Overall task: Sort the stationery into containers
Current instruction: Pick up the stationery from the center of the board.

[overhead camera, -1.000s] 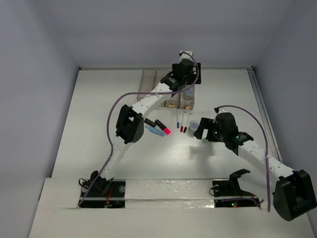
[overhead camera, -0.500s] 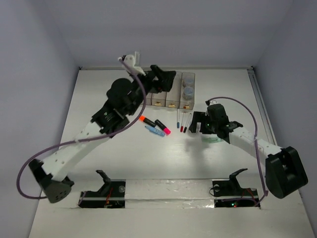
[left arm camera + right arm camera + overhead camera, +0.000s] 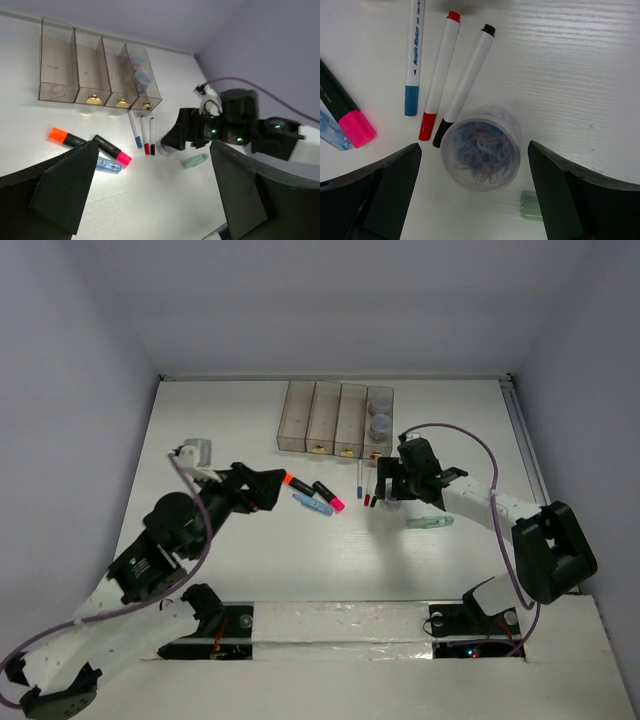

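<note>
The containers (image 3: 300,418) are four joined translucent bins at the back, also in the left wrist view (image 3: 57,75). Two round pots (image 3: 379,412) lie in the rightmost bin. A third pot (image 3: 480,155) of coloured bands stands on the table. My right gripper (image 3: 474,167) is open, one finger on each side of it, apart from it. Three thin white pens (image 3: 440,75) lie beside it, and a pale green marker (image 3: 431,523) lies to its right. Orange highlighter (image 3: 299,483), pink highlighter (image 3: 328,496) and light blue marker (image 3: 311,503) lie left of centre. My left gripper (image 3: 271,490) is open and empty, just left of them.
The table's right edge has a raised rail (image 3: 524,440). The arm bases and a taped strip (image 3: 340,622) run along the near edge. Cables loop from both arms over the table.
My left arm has drawn back from over the rightmost bin to the left middle of the table. My right gripper has moved left and back, over the third pot.
</note>
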